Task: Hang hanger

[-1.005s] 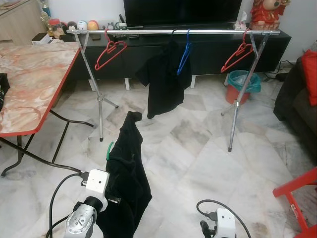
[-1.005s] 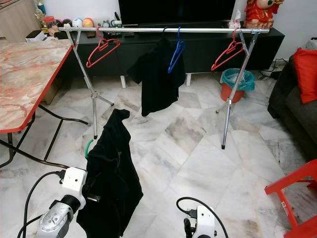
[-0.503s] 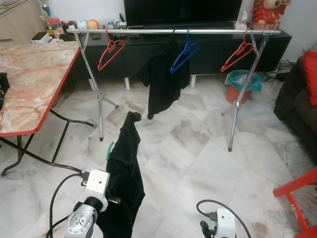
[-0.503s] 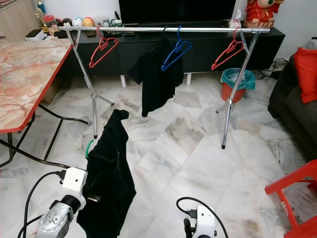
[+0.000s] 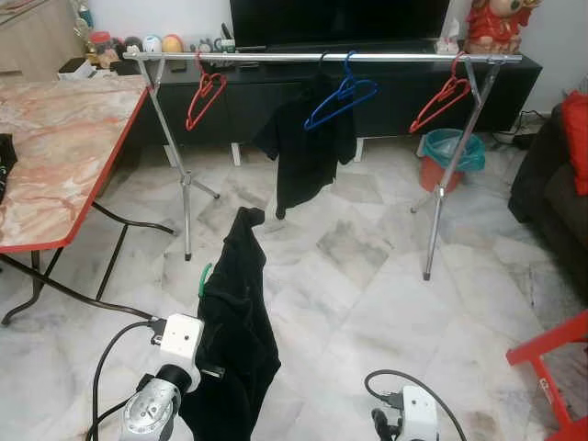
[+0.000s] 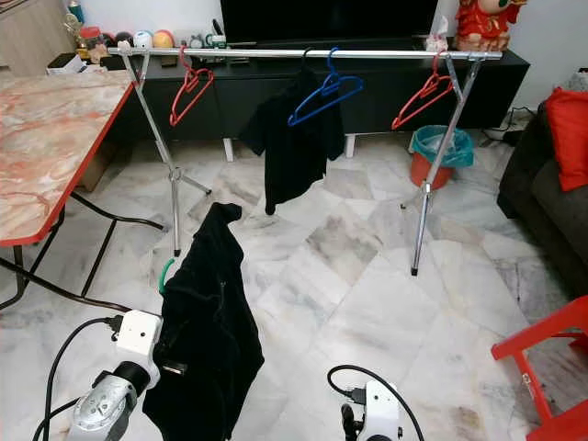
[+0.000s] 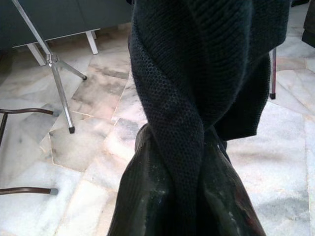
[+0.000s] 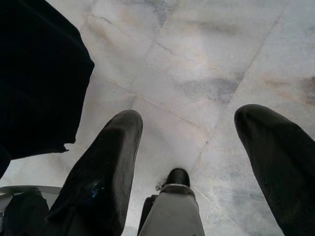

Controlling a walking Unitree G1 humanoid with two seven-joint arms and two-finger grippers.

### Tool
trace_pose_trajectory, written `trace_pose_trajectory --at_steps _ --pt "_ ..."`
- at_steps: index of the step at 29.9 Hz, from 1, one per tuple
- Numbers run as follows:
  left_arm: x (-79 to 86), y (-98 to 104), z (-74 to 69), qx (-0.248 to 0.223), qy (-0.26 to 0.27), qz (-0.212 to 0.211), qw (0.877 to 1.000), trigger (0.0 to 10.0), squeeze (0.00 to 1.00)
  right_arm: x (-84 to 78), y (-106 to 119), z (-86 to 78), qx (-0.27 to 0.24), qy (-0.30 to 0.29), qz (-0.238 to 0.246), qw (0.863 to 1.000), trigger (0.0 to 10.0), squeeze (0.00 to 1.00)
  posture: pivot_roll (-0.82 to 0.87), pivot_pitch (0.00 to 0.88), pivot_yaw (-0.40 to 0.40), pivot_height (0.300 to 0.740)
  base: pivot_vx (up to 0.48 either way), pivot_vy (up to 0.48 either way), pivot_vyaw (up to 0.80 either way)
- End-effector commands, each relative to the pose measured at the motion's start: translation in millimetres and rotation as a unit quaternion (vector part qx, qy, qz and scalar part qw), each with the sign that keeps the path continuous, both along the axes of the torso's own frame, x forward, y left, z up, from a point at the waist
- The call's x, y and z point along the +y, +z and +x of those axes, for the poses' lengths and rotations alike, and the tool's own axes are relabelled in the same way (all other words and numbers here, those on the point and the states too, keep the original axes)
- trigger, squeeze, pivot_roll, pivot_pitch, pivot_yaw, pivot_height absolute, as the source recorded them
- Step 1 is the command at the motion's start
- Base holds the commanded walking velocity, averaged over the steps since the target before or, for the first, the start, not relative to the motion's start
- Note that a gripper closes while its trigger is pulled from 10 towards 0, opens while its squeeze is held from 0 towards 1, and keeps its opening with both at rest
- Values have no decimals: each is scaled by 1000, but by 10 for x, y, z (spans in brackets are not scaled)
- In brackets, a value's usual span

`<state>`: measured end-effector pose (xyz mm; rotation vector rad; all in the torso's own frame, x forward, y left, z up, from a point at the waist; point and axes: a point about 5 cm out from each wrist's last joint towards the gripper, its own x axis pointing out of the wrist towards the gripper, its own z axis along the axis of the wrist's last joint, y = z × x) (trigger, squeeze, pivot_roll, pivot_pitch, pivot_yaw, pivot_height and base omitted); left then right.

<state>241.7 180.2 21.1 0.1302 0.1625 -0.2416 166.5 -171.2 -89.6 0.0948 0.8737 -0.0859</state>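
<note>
Swung blue hanger (image 5: 342,94) aside; left fingers unseen under garment (image 5: 237,322), right fingers (image 8: 106,167) spread.

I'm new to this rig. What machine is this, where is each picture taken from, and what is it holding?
This is a walking humanoid robot with two silver arms, each ending in a two-fingered pincer. The two wide pictures come from its head cameras, looking down across a marble floor toward a metal clothes rail. The rail carries two red hangers, a blue hanger and a black shirt. The two close pictures come from wrist cameras. The left pincer carries a black garment on a green hanger. The right pincer hangs open over the floor.
</note>
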Motion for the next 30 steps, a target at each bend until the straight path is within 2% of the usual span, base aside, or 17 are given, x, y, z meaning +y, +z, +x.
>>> trace_pose_trajectory --at_steps 1,7,14,19,24,26,29,30 --pt "14 97 50 -21 5 -4 1000 10000 0 9 8 11 -6 4 -1 1000 10000 0 -38 0 25 740 0 0 0" --pt "7 100 55 -22 4 -5 1000 10000 0 5 19 26 -14 8 -2 1000 10000 0 -40 0 22 740 0 0 0" --pt "41 158 107 -26 -1 -5 1000 10000 0 11 73 100 -44 59 -28 997 10000 0 -38 0 21 740 0 0 0" --pt "41 224 176 -21 -33 6 999 10000 0 38 120 165 -69 92 -41 993 10000 0 -29 0 21 740 0 0 0" --pt "25 293 188 -7 -76 9 997 10000 0 74 180 244 -95 188 -79 974 10000 0 -26 0 16 740 0 0 0" --pt "15 330 189 7 -114 20 993 10000 0 107 213 282 -110 230 -86 963 10000 0 -29 0 18 740 0 0 0" --pt "21 358 210 15 -131 25 991 10000 0 133 233 309 -118 252 -88 956 10000 0 -34 0 20 740 0 0 0" --pt "27 382 225 17 -140 30 990 10000 0 78 387 558 -148 266 -97 947 10000 0 -33 0 21 740 0 0 0"
